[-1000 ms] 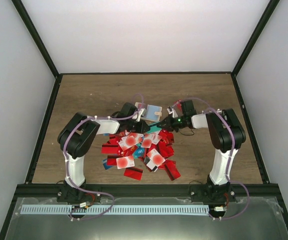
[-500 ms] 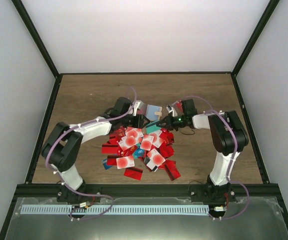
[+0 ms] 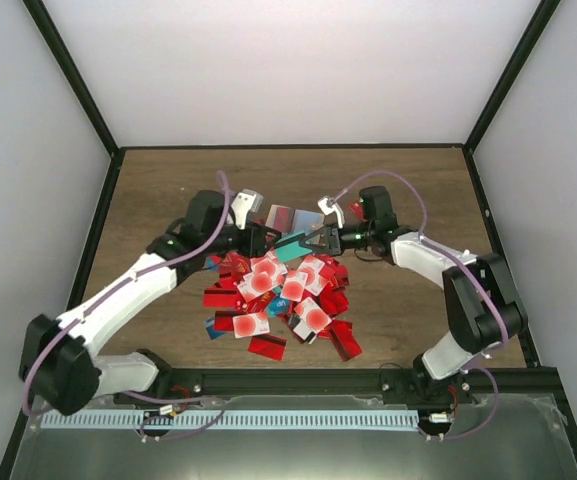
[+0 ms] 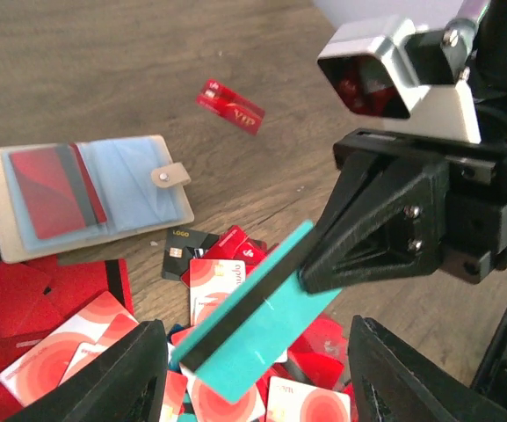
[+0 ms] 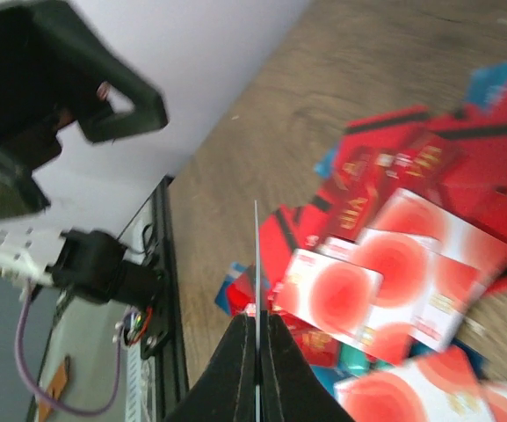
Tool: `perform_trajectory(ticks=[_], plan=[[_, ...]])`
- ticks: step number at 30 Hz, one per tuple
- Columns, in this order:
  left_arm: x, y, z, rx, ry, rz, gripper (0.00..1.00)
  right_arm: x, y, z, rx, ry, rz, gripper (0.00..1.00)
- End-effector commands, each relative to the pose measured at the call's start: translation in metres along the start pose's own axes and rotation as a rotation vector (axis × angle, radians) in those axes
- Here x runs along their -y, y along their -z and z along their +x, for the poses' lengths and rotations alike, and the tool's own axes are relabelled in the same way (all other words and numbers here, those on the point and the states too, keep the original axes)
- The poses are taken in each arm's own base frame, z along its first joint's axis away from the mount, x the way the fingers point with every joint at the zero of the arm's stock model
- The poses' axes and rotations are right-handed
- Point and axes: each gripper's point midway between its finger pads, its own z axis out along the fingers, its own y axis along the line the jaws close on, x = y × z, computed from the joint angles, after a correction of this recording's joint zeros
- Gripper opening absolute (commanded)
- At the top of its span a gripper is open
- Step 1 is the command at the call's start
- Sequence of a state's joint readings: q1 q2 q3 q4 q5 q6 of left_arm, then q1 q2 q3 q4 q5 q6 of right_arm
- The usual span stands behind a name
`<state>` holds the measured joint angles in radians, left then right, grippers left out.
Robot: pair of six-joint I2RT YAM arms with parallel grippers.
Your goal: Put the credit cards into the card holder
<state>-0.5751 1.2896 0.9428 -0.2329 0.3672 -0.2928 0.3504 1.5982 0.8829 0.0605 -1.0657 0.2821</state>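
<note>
1. Teal card (image 4: 253, 321) now hangs in the air over the pile. The right gripper (image 4: 310, 272) is clamped on one short end of it, jaws closed tight on the plastic.
2. A second ago the left gripper (image 3: 258, 240) was nearly closed beside this card. It has since spread its jaws, holds nothing and has drawn back, and its arm has stretched out to the left. This looks like a finished hand-over.
3. For the task, one card is up and ready, but it is not yet in the card holder (image 4: 86, 198).
4. That holder lies open and flat on the wooden table (image 3: 168, 190), just beyond the pile, with a red card (image 4: 55, 185) already in its left pocket.
5. Most of the credit cards (image 3: 278, 300), red and white ones, remain heaped between the arms. One stray red card (image 4: 231, 105) lies apart, further back.
6. In the way: nothing grips the holder, so it may slide when pushed. The heap reaches its near edge.
</note>
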Motion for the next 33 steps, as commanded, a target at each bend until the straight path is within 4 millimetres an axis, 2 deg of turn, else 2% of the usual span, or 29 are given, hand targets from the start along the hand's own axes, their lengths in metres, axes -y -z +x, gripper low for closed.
perform_trajectory(ticks=[1, 4, 8, 11, 16, 20, 27, 33], plan=[[0.009, 0.041, 0.003, -0.045, -0.070, -0.048, 0.60, -0.061, -0.008, -0.008, -0.027, 0.295, -0.153, 0.01], [0.024, 0.063, 0.004, -0.061, -0.105, -0.020, 0.61, -0.089, -0.007, -0.006, -0.060, 0.401, -0.265, 0.01], [0.035, 0.079, 0.017, -0.108, -0.129, 0.020, 0.58, -0.123, -0.002, 0.010, -0.109, 0.490, -0.439, 0.01], [0.050, 0.087, 0.031, -0.158, -0.130, 0.103, 0.55, -0.136, 0.003, 0.012, -0.114, 0.524, -0.499, 0.01], [0.066, 0.100, 0.039, -0.183, -0.116, 0.178, 0.53, -0.145, -0.004, 0.018, -0.154, 0.514, -0.531, 0.01], [0.074, 0.099, 0.042, -0.209, -0.092, 0.227, 0.50, -0.152, -0.019, 0.032, -0.210, 0.511, -0.553, 0.01], [0.071, 0.092, 0.051, -0.256, -0.081, 0.213, 0.31, -0.152, -0.032, 0.039, -0.265, 0.493, -0.540, 0.01], [0.071, 0.091, 0.063, -0.296, -0.064, 0.207, 0.28, -0.152, -0.033, 0.038, -0.270, 0.495, -0.525, 0.01]])
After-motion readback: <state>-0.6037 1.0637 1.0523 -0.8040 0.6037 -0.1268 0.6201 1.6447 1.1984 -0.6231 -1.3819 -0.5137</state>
